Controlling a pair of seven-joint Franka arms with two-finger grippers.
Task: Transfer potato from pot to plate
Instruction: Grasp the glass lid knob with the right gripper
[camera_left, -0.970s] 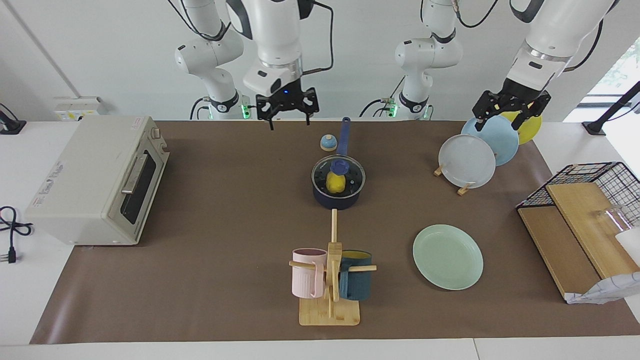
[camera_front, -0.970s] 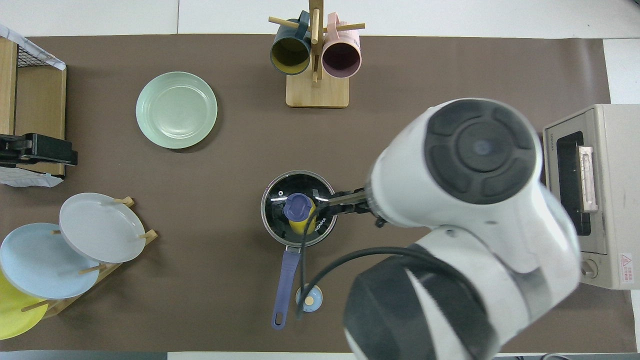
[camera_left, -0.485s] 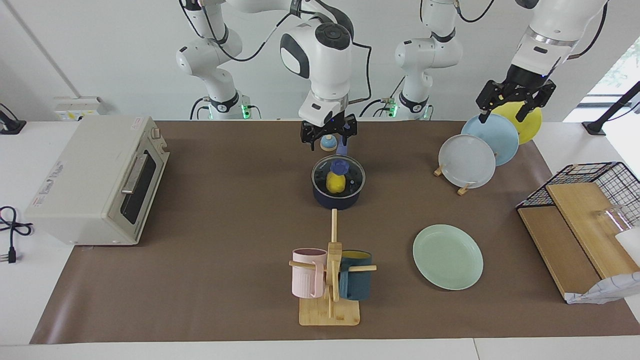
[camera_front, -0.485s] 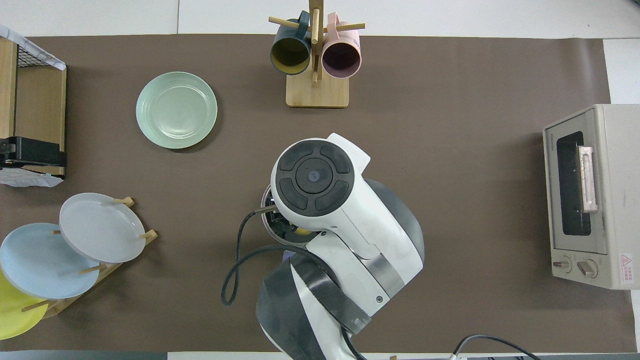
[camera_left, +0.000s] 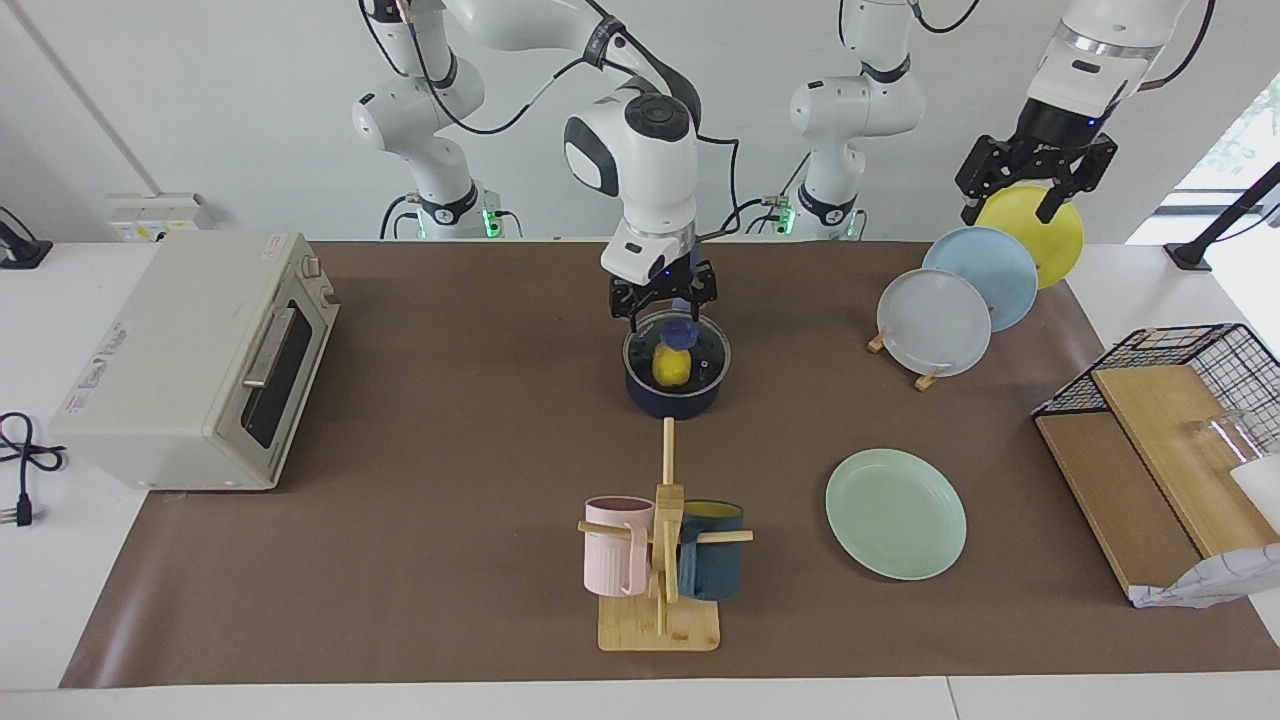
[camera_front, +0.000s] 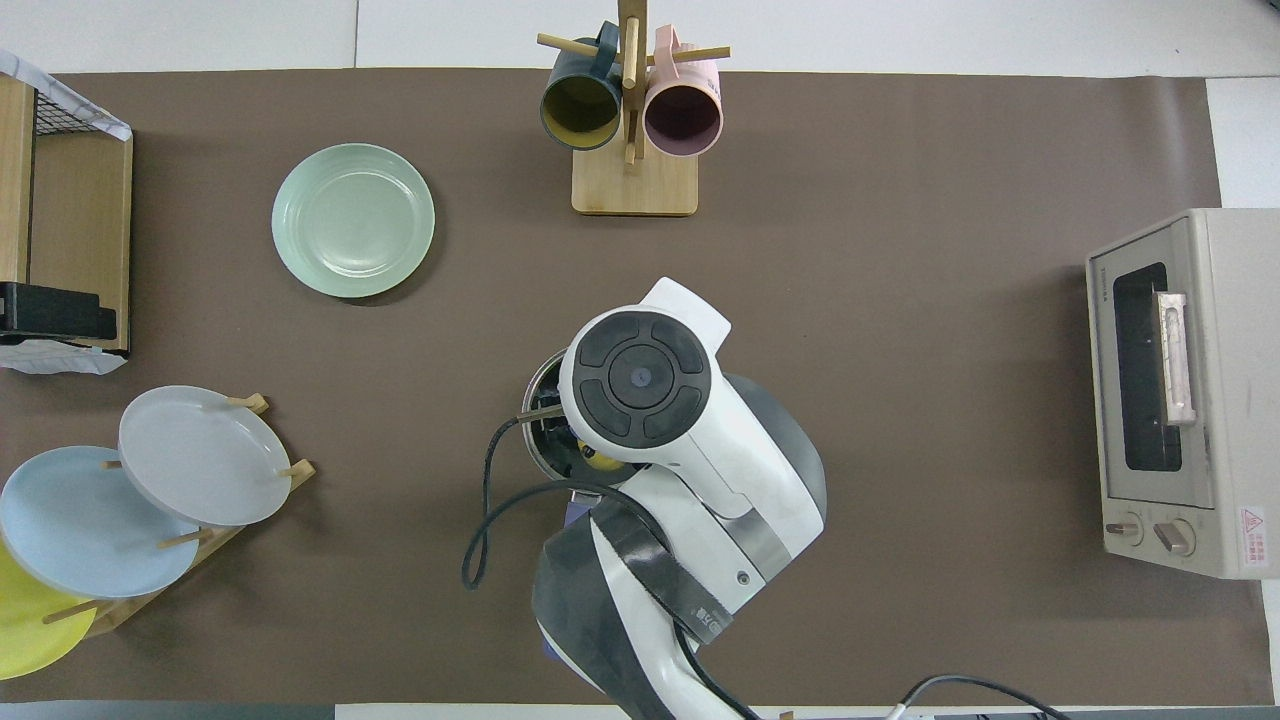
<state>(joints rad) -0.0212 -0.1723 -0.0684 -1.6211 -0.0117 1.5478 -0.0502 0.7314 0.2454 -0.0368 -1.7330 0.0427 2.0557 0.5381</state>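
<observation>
The right arm's black two-finger gripper (camera_left: 664, 301) was held pointing straight down, fingers spread. The left arm's black two-finger gripper (camera_left: 1034, 186) was raised high, fingers parted.

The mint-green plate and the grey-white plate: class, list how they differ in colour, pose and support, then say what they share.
Colour: the mint-green plate is pale green; the grey-white plate is pale grey.
Pose: the mint-green plate lies flat, while the grey-white plate stands tilted on edge.
Support: the mint-green plate rests on the brown mat; the grey-white plate sits in a wooden rack.
Both are round, and neither holds anything.
</observation>
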